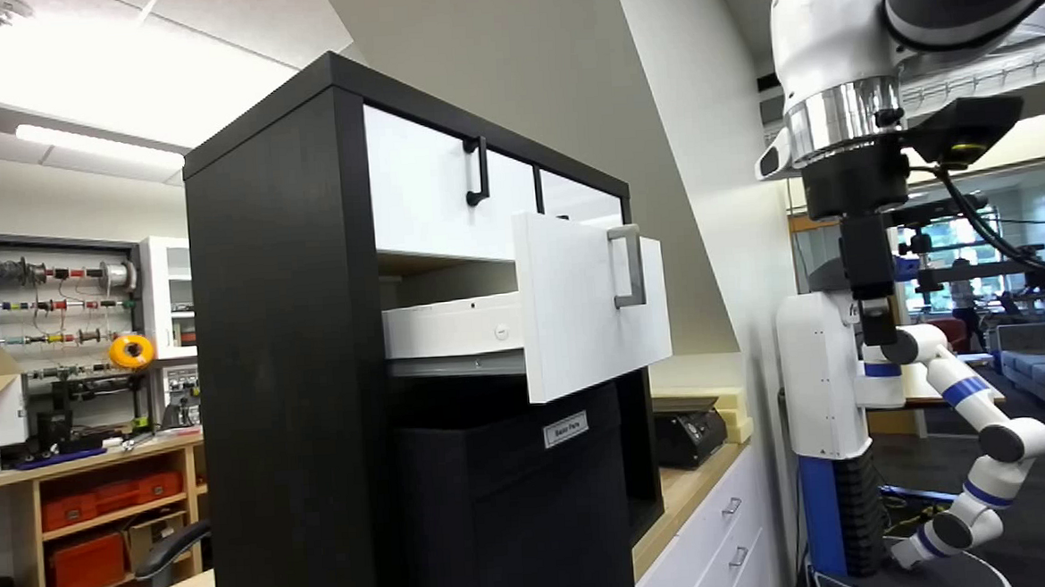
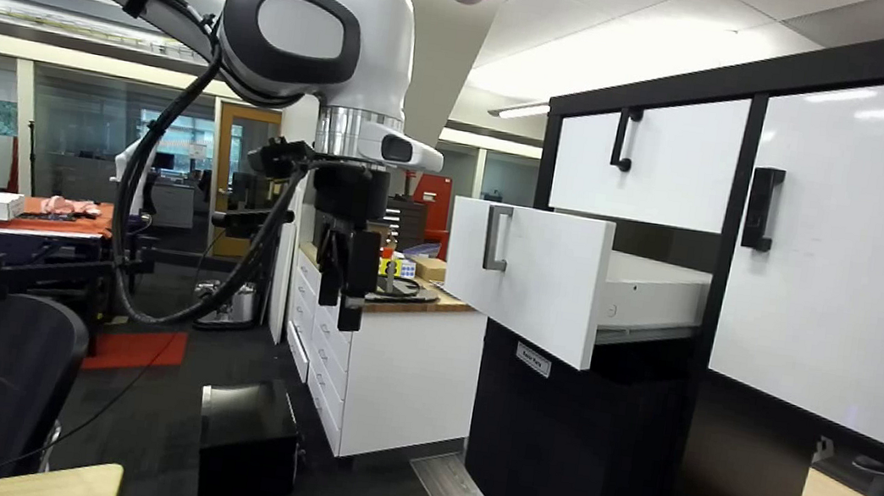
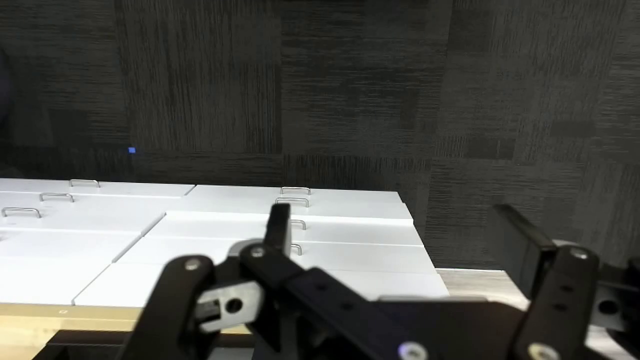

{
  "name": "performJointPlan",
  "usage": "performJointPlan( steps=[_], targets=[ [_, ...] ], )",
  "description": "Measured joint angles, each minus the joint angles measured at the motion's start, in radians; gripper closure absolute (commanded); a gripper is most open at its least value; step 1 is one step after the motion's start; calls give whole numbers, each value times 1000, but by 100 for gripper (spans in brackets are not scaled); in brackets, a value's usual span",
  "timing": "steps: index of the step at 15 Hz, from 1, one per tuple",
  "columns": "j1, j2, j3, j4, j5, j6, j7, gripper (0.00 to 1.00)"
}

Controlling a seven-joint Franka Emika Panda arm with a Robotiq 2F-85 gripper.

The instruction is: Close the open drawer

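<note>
Drawer [image 1: 581,304] jutting from the cabinet [image 1: 275,342], above a black bin [image 1: 547,507]
Grey handle [image 1: 635,265] on its front; the gripper [image 3: 392,217] points down, apart from the drawer in both exterior views; fingers [image 3: 522,255] spread wide in the wrist view.

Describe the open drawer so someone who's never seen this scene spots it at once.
In both exterior views, find the tall black cabinet. Below a shut white front at its top, and above a labelled black box, is the open drawer. Unlike the cabinet's other white fronts, it juts out, exposing its white side wall.
</note>
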Motion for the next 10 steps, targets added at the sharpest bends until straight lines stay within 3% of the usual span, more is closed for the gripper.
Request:
performJointPlan(
  steps=[10],
  targets=[
    [0,0,0,2,1,17,0,0]
  ],
)
